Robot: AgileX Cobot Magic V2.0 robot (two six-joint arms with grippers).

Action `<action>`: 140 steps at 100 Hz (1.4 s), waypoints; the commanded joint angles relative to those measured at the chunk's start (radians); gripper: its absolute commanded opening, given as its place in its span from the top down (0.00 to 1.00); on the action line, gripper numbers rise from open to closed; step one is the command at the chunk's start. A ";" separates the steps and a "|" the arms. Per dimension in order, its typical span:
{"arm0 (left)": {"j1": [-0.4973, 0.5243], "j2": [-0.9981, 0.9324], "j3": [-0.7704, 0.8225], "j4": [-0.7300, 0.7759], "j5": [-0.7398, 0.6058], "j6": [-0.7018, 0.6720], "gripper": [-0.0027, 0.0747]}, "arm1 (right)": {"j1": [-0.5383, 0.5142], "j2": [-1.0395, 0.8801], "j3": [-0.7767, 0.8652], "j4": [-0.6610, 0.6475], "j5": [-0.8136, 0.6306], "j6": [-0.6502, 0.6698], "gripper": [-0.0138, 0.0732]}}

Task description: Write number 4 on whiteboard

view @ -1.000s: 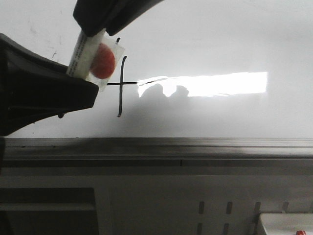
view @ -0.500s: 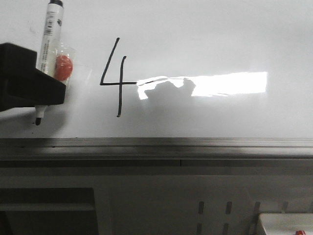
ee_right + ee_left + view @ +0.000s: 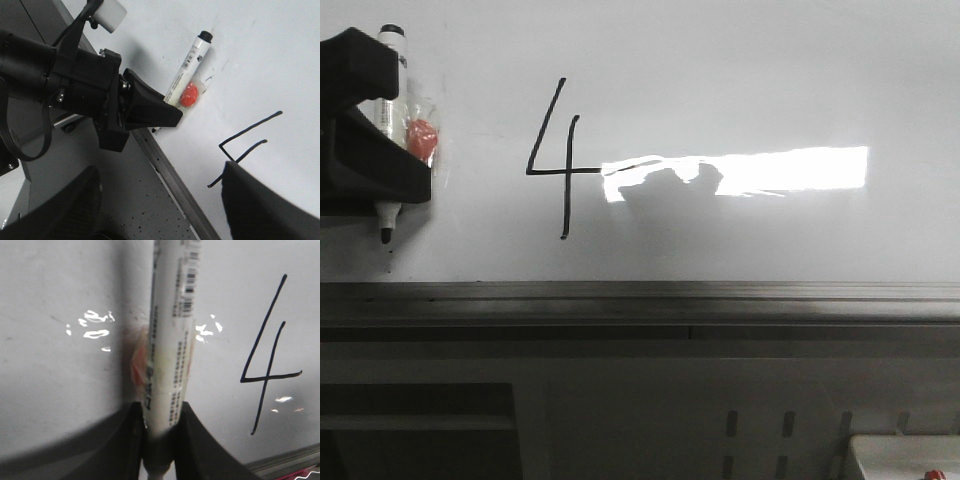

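Note:
The number 4 (image 3: 556, 168) stands in thin black strokes on the whiteboard (image 3: 740, 70), left of the middle. It also shows in the left wrist view (image 3: 267, 365) and the right wrist view (image 3: 245, 145). My left gripper (image 3: 405, 150) is at the board's left edge, well left of the 4. It is shut on a white marker (image 3: 170, 340) with a red blob in clear plastic (image 3: 421, 136) stuck to it. The marker's black tip (image 3: 386, 235) points down at the board. My right gripper (image 3: 160, 205) is open and empty, held back from the board.
A bright rectangular glare (image 3: 770, 170) lies right of the 4. The grey bottom rail (image 3: 640, 295) runs across below the board. Under it is a grey slotted panel (image 3: 770, 430) and a white box (image 3: 905, 455) at the lower right.
My left gripper has moved left with the marker, away from the 4, which now shows whole. The marker has swung nearly upright.

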State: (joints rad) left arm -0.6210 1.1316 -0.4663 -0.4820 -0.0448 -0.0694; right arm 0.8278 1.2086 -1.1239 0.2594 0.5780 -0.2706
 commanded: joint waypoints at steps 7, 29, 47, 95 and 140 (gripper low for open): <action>0.007 0.018 -0.026 -0.004 -0.046 -0.007 0.88 | -0.005 -0.030 -0.031 0.004 -0.070 -0.010 0.32; 0.007 0.018 -0.026 -0.004 -0.048 -0.007 0.35 | -0.005 -0.030 -0.031 0.004 -0.070 -0.010 0.32; 0.007 -0.030 -0.026 0.022 -0.044 0.006 0.36 | -0.005 -0.057 -0.023 -0.073 -0.070 -0.010 0.43; 0.007 -0.585 0.099 0.374 -0.056 0.007 0.99 | -0.005 -0.513 0.462 -0.109 -0.512 -0.010 0.92; 0.007 -0.896 0.265 0.529 -0.045 0.003 0.99 | -0.005 -0.937 0.883 -0.109 -0.564 -0.010 0.92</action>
State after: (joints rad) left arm -0.6146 0.2366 -0.1758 0.0445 -0.0124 -0.0620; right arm 0.8278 0.3013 -0.2385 0.1603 0.1008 -0.2706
